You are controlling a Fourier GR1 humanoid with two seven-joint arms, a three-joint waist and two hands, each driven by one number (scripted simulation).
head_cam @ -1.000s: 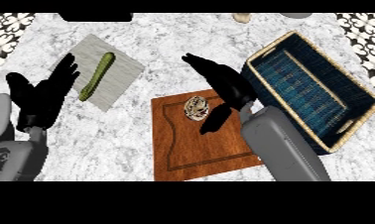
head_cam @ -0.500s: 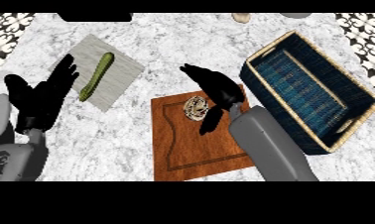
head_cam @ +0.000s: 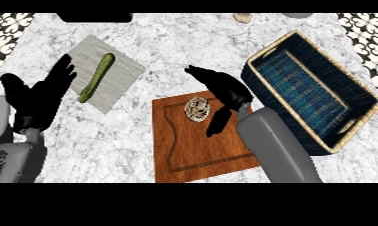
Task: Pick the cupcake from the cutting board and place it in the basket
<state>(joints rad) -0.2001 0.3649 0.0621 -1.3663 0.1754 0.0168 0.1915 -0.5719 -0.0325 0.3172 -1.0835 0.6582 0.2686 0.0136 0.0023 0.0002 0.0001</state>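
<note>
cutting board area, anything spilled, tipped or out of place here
Nothing stands out. The cupcake sits upright on the cutting board, the basket is upright beside it, and the right hand is open next to the cupcake.

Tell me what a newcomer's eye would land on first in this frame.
Probably the black right hand, open around the small cupcake on the reddish-brown wooden cutting board at centre. Next, the large dark blue basket with a pale woven rim, lying to the right of the board. At left, a long green vegetable lies on a grey mat, with the open left hand resting beside it.
</note>
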